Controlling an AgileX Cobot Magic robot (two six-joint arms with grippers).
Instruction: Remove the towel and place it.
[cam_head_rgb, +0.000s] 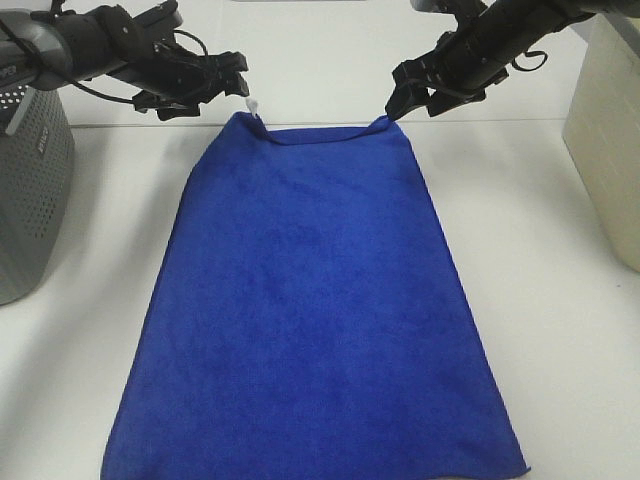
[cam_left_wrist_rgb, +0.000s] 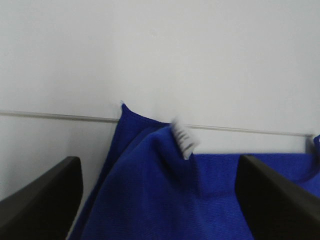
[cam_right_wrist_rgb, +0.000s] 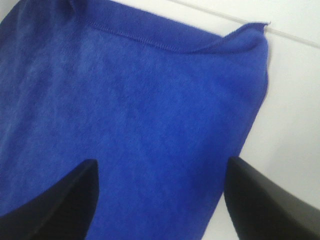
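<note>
The white bench (cam_head_rgb: 560, 300) filled most of the high view, and the towel (cam_head_rgb: 315, 300) lay spread flat on it, a royal-blue rectangle whose long axis ran from the near edge of the bench straight away toward the far wall. At the left edge stood a grey perforated basket (cam_head_rgb: 30, 190), and a pale box (cam_head_rgb: 610, 130) sat at the right edge, both clear of the cloth.

Both arms hung over the towel's far short edge. The left tool (cam_head_rgb: 228, 82) hovered just beyond and above the far left corner, where the small white tag (cam_head_rgb: 253, 106) stood up; its wrist view showed the two dark fingers (cam_left_wrist_rgb: 42, 200) spread wide with the tagged corner (cam_left_wrist_rgb: 182, 137) lying between and ahead of them, not touched. The right tool (cam_head_rgb: 405, 98) sat right above the far right corner; its fingers (cam_right_wrist_rgb: 60, 200) were likewise spread apart, with cloth below them and nothing pinched. That corner (cam_right_wrist_rgb: 255, 37) was slightly raised and curled.

The relation that mattered was this: each far corner lay just below and toward the robot from its own tool, one arm per corner, and neither was clearly nearer. Judging from the flat, fully opened cloth, the towel seemed already placed, so the coming move was probably a retreat upward and back, away from the far hem, without snagging the raised corners.
</note>
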